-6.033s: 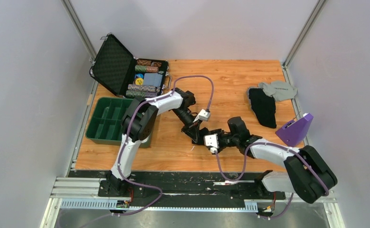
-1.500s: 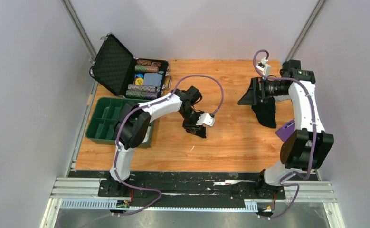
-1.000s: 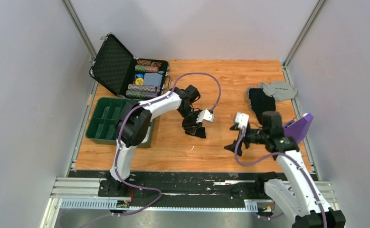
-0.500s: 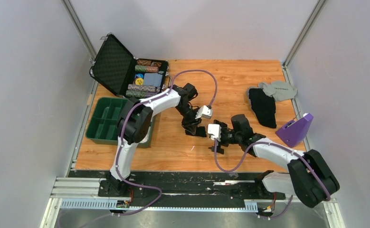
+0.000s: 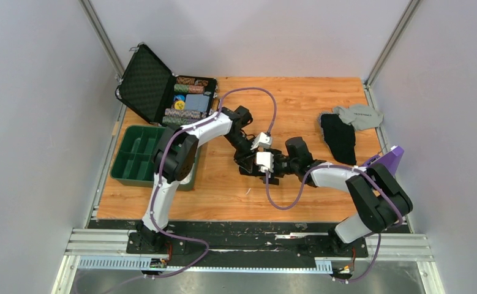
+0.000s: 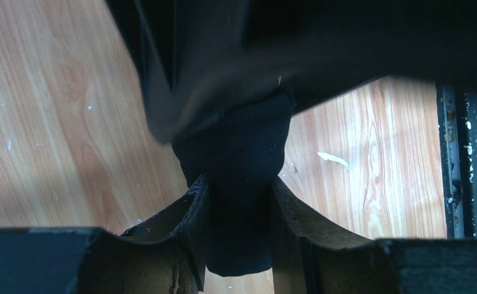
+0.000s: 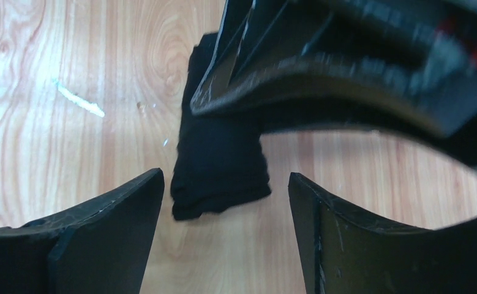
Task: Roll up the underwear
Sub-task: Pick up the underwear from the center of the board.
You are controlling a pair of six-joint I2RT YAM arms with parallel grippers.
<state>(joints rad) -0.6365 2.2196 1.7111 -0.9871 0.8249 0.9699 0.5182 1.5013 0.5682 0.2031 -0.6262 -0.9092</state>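
Left end effector (image 6: 239, 187) is gripping a rolled black cloth bundle (image 7: 220, 162) at the middle of the tabletop (image 5: 297, 101). Right end effector (image 7: 223, 184) is hovering released, its fingers spread either side of the bundle's free end. Black underwear (image 5: 338, 138) is lying flat at the far right, just beside a light grey garment (image 5: 359, 115).

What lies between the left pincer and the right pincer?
A bundle of black cloth. The left pincer grips one end; the free end sits between the open fingers of the right pincer, touching neither. The right wrist view shows it.
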